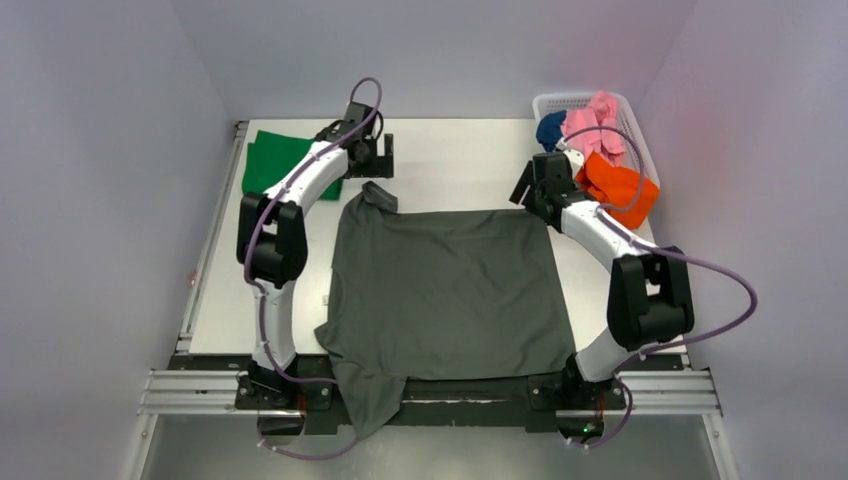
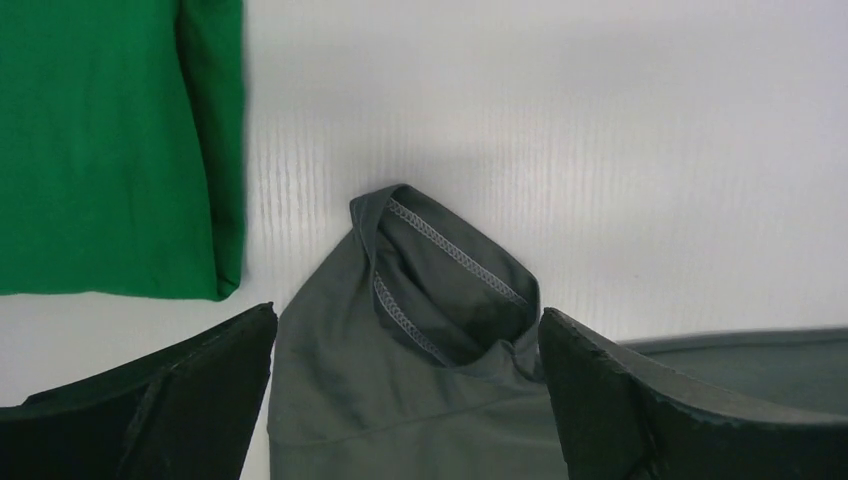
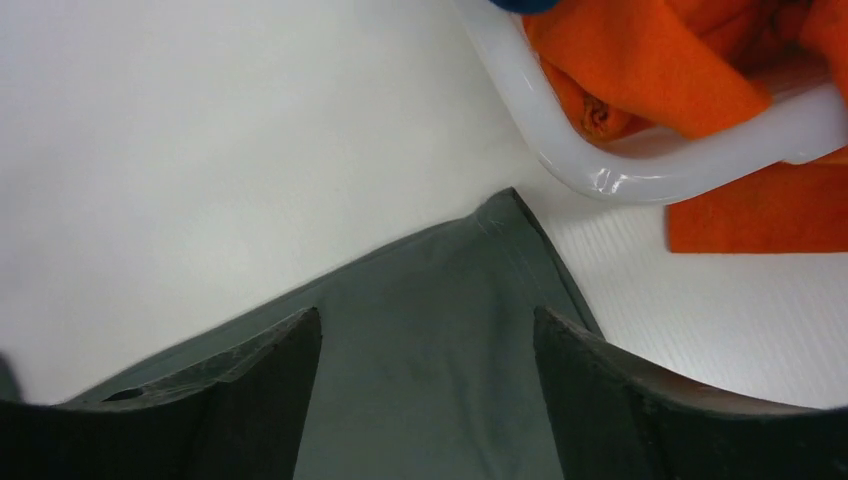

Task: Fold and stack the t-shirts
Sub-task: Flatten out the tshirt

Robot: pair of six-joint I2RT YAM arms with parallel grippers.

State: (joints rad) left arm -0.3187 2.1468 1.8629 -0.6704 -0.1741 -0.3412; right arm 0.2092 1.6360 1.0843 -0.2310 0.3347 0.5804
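The dark grey t-shirt lies spread flat in the middle of the table, one part hanging over the near edge. My left gripper is open above its far left sleeve, the jaws wide either side of the cloth. My right gripper is open above the shirt's far right corner. A folded bright green t-shirt lies at the far left; it also shows in the left wrist view. The orange t-shirt, pink t-shirt and navy t-shirt sit in the basket.
The white plastic lattice basket stands at the far right corner; its rim is close to my right gripper. Orange cloth hangs over its side onto the table. A metal rail runs along the near edge.
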